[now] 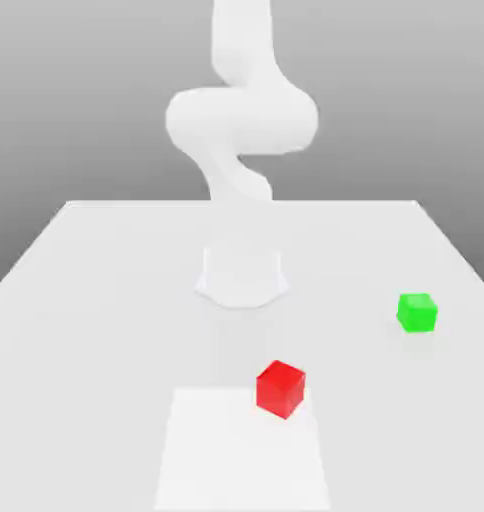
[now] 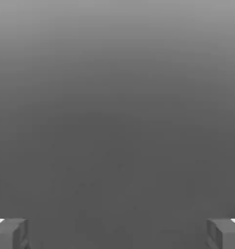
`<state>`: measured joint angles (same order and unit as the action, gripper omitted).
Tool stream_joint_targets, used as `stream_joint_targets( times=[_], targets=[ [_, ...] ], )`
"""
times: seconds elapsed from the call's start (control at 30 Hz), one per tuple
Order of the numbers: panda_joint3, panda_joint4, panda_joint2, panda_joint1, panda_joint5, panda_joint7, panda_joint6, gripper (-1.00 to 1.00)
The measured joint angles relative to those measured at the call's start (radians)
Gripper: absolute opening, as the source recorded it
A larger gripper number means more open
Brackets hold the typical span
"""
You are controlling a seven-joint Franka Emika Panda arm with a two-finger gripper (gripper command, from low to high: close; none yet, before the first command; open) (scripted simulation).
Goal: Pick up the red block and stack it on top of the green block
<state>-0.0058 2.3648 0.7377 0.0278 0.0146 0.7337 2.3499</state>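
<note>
Pre-grasp: gripper empty, fingers spread; red cube sits toward the exterior view's left of green cube; next, align over red, descend.

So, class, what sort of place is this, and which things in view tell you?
Probably a simulated robot workspace: a white robot arm stands at a plain table, with a red cube and a green cube on it.
</note>
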Motion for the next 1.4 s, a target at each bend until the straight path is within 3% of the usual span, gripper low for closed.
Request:
stream_joint_targets(
  times=[0.53, 0.77, 0.8, 1.03, 1.27, 1.4],
  targets=[
    [-0.101, 0.505, -0.527, 0.209, 0.037, -0.607, 0.406, 0.00],
    [-0.046, 0.532, -0.868, 0.204, -0.070, -0.774, 0.678, 0.00],
    [-0.029, 0.527, -0.904, 0.188, -0.077, -0.781, 0.709, -1.00],
    [-0.023, 0.527, -0.912, 0.181, -0.076, -0.780, 0.714, -1.00],
    [-0.039, 0.559, -0.685, 0.178, -0.008, -0.732, 0.520, -1.00],
    [-0.010, 0.562, -0.601, 0.246, -0.031, -0.812, 0.448, -1.00]
  ],
)
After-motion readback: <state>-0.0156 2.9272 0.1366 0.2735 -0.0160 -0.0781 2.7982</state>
